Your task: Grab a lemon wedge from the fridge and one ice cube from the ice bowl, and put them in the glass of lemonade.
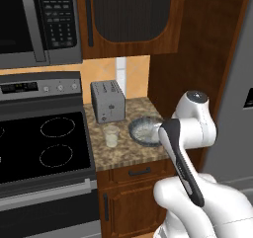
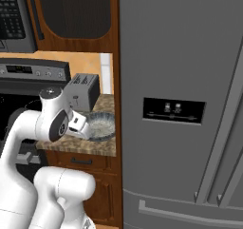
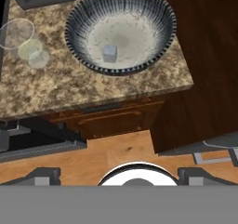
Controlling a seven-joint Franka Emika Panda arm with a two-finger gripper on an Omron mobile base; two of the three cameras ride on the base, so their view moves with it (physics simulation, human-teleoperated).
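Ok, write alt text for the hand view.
A wide grey-blue speckled bowl holding one small ice cube sits on a brown granite counter, seen from above. A small clear glass of pale lemonade stands to its left, apart from it; wooden drawers lie below.

No legible text

The microwave (image 1: pixel 39 22) keypad, stove (image 1: pixel 42 86) display and fridge (image 2: pixel 180 104) dispenser panel carry markings too blurred to read.

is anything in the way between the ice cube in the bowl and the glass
Nothing visible. The ice cube lies alone in the bowl, and bare counter separates it from the glass. The toaster stands behind both.
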